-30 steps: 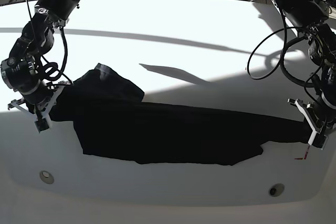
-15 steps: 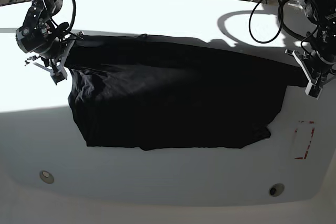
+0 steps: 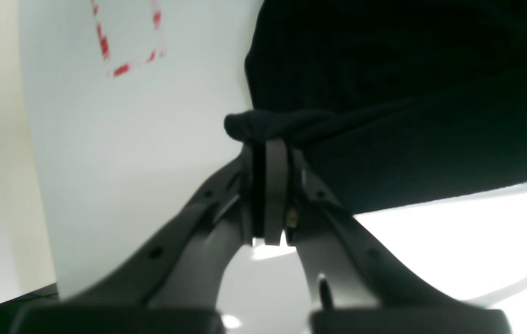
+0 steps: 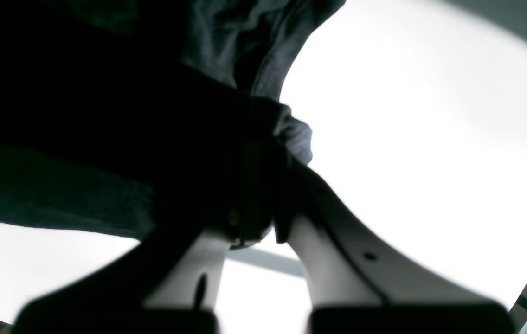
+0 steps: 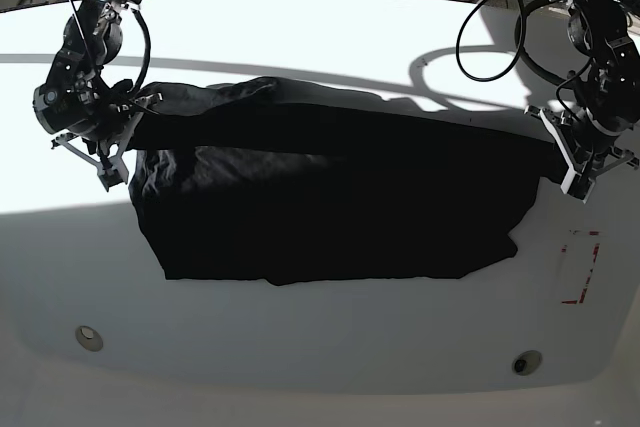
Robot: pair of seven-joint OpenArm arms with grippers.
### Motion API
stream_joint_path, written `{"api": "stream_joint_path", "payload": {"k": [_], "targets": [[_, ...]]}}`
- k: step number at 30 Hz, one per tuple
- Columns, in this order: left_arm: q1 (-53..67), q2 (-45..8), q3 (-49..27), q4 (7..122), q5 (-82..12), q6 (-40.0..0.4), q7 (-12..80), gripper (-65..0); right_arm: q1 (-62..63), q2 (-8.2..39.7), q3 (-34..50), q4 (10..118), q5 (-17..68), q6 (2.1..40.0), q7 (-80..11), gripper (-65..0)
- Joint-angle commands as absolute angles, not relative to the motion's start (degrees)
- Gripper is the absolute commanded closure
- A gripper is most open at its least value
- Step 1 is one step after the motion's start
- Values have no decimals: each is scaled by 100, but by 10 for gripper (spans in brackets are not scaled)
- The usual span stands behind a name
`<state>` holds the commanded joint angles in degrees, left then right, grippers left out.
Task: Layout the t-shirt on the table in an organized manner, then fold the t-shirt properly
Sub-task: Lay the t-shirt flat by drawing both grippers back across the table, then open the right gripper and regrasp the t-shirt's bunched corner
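The black t-shirt (image 5: 330, 197) lies spread wide across the white table (image 5: 330, 347), its upper edge held up at both ends. My left gripper (image 5: 562, 155), at the base view's right, is shut on a bunched corner of the t-shirt (image 3: 282, 125); its fingers (image 3: 275, 185) are pressed together below the cloth. On the base view's left, my right gripper (image 5: 122, 137) is shut on the other end of the t-shirt (image 4: 226, 134), with folds of cloth draped over its fingers (image 4: 254, 195). The collar tag is hidden.
A red dashed rectangle (image 5: 580, 267) marks the table near the right edge, also seen as the red dashed mark (image 3: 124, 37) in the left wrist view. Two round metal discs (image 5: 88, 336) (image 5: 525, 361) sit near the front edge. Cables (image 5: 490, 27) hang behind the left arm.
Both grippers have moved slightly inward and lower with the shirt's upper edge. The cloth has slackened, and a fold now bulges along the top left.
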<state>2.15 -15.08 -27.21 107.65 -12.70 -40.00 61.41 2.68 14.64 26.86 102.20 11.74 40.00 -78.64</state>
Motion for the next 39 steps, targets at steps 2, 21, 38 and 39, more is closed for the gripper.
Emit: {"api": "stream_joint_path", "payload": {"k": [2,21,38,39], "targets": [[66,-1508,-2695,10448,-1270,-4000,6132,-4,391,1490,2686,9851,1174,4000,-7749,-109],[-277,-1508,-2695,9481,-1270,-4000,5719,-151,171,1508,2730,9771,1235,4000,-7503,-571],[-251,-1508,-2703,9525,-1279,-4000,5710,-342,-1130,690,2738,11187,3266,4000,-8000,-610],[-251,-1508,-2703,9525,-1279,-4000,5710,-342,-1156,681,2738,11187,3292,4000,-8000,-610]]}}
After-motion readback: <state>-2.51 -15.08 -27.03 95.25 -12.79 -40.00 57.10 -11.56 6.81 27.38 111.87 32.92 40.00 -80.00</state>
